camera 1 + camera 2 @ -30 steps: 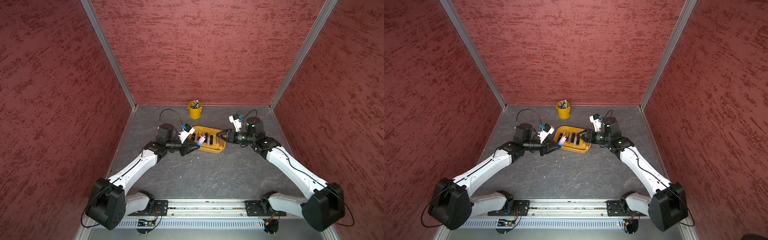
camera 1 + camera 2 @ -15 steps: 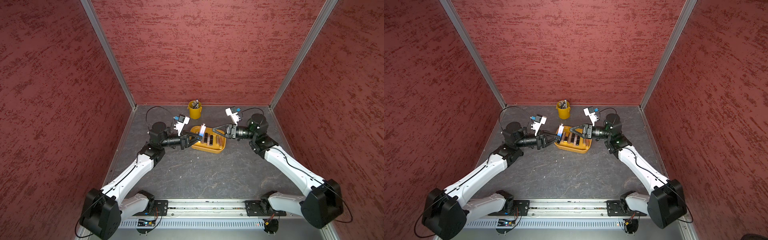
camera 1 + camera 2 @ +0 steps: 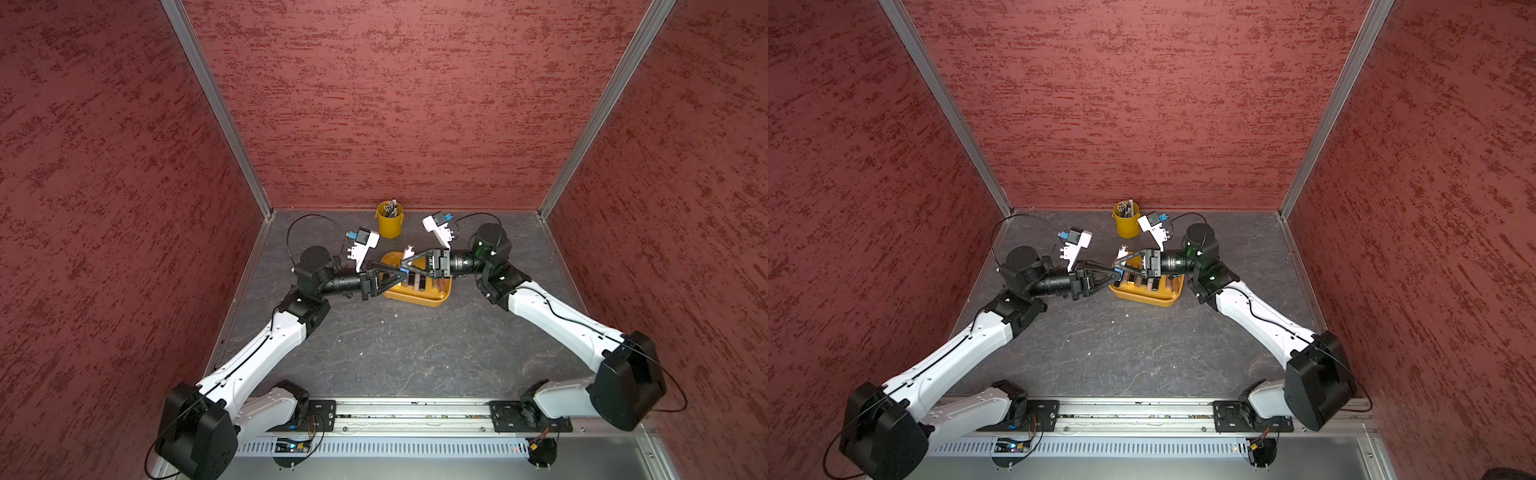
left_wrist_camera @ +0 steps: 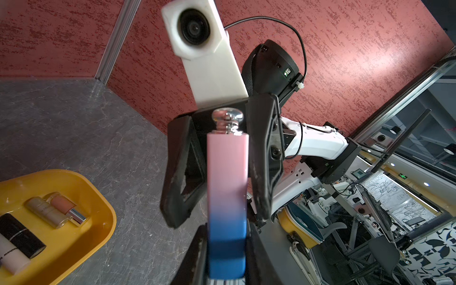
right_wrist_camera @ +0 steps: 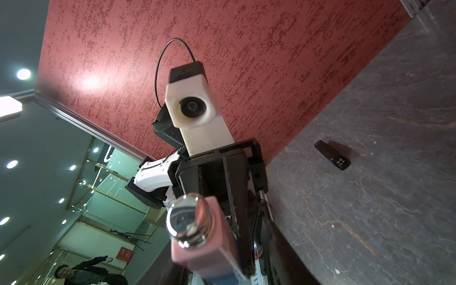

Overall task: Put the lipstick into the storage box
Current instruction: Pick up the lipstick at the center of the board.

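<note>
While the box [image 3: 415, 300] holds several lipsticks [image 4: 56, 209], the left pincer [image 3: 400, 275] clenches a pink-blue lipstick [image 4: 227, 185]; the right pincer [image 4: 217, 216] straddles it, grip unclear.

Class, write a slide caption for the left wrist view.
Left gripper holds a pink-blue lipstick between the jaws of the right gripper; storage box nearby.

Three red, bumpy walls [image 3: 395, 104] stand left, right and far. The tabletop [image 3: 415, 353] is dark grey, like stone with thin pale cracks. Shiny silver posts [image 3: 216, 104] run up the two far corners. Past the red walls, round lights [image 5: 23, 74] glow on a ceiling [image 5: 19, 37], near glass panels [image 5: 108, 187].
</note>
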{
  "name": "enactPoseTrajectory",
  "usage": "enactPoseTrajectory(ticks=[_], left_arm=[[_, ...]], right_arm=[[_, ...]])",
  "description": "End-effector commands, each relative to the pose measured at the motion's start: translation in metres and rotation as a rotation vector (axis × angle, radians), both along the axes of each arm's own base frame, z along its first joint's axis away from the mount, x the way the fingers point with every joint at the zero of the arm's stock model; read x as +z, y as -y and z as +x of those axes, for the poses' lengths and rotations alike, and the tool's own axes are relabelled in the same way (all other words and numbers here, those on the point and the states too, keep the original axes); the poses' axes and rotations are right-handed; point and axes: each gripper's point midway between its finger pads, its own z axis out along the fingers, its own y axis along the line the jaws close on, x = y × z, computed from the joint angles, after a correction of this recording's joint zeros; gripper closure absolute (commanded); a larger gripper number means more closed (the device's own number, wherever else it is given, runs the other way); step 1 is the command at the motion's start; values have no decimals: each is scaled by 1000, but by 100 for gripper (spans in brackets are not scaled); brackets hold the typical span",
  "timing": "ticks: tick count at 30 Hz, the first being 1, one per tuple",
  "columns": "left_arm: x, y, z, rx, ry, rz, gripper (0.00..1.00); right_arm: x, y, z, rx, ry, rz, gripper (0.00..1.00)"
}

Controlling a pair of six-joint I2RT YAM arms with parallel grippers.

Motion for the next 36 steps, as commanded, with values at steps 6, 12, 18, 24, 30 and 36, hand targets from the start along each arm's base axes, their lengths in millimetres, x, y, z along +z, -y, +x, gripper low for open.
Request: enactPoseTrajectory(ticks=[6,12,18,24,30,36], left_arm=[[-2,-6,-5,33,20,-8,86],[-3,-7,-1,63,8,-5,78],[-4,-11,0,91,-19,13,38],[-3,-26,-8,177,1,44,0],[-9,-49,-3,356,-53,93,0],[-19,-73,0,511,-121,114,0]], right_arm=[[25,-1,-1,-17,64,59,74],[27,1,-3,-23,65,80,93],[30,2,-4,-22,74,89,95],[29,-2,2,-28,93,46,95],[23,-10,15,-32,90,-13,95],[18,-24,37,-19,76,-58,94]])
